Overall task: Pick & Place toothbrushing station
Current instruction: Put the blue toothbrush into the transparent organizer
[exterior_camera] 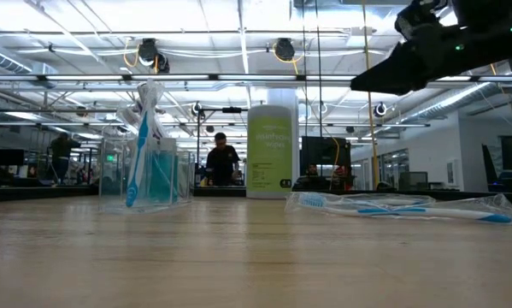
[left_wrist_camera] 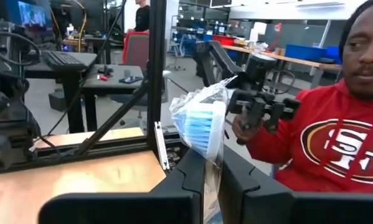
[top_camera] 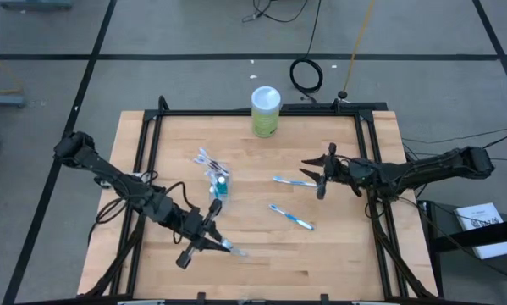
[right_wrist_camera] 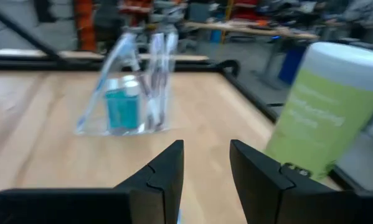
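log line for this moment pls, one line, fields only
left gripper: shut on wrapped toothbrush, near front edge | right gripper: open, empty, raised above table | clear cup: holds brushes and bottles | two toothbrushes loose on table

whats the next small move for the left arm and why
Probably carry the wrapped toothbrush toward the clear cup at mid-table. The left gripper is shut on that toothbrush near the front edge, lifted off the table, and the cup already holds toothbrushes and teal bottles. The right gripper hangs open above a loose toothbrush, well clear of that path.
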{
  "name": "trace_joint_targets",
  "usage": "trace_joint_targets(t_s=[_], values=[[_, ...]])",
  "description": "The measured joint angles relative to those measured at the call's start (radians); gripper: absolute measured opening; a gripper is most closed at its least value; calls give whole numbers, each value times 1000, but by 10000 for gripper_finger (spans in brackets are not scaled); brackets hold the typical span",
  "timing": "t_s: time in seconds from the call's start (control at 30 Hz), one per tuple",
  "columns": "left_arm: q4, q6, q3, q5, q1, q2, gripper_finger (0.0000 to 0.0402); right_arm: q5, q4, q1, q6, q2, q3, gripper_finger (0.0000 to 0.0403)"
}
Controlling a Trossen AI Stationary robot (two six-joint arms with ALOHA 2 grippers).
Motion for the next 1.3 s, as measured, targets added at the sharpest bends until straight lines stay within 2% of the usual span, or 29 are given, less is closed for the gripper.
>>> trace_joint_targets(t_s=[0.13, 0.23, 0.33, 0.4, 0.47, 0.53, 0.6, 0.7, 0.87, 0.93, 1.03, 1.17, 1.3], values=[[-30, 3, 0, -2, 5, 0, 14, -111, -166, -29, 23, -144, 0, 116], [-46, 30, 0, -43, 6, -18, 14, -228, -270, -50, 42, -262, 0, 113], [-109, 41, 0, -44, 8, -53, 14, -339, -305, -61, 56, -354, -15, 110], [-148, 38, 0, -7, 18, -72, 14, -378, -308, -60, 56, -405, -37, 109], [-148, 21, 0, 96, 44, -74, 14, -366, -304, -60, 57, -451, -56, 109], [-135, -22, 0, 257, 75, -52, 14, -318, -298, -61, 57, -484, -70, 109], [-101, -78, 0, 351, 100, -8, 14, -275, -295, -61, 57, -508, -78, 109], [-88, -154, -2, 367, 125, 36, 14, -254, -296, -61, 57, -519, -82, 109], [-71, -168, -1, 364, 153, 56, 18, -254, -296, -60, 56, -519, -82, 105], [-76, -155, -1, 331, 159, 51, 16, -254, -297, -60, 56, -520, -82, 103], [-148, -119, -1, 216, 156, 8, 14, -254, -298, -60, 55, -520, -82, 101], [-267, -69, -1, -39, 100, -97, 14, -254, -305, -60, 40, -520, -82, 100], [-370, -102, -34, -318, 32, -207, 14, -255, -306, -60, 34, -520, -82, 100]])
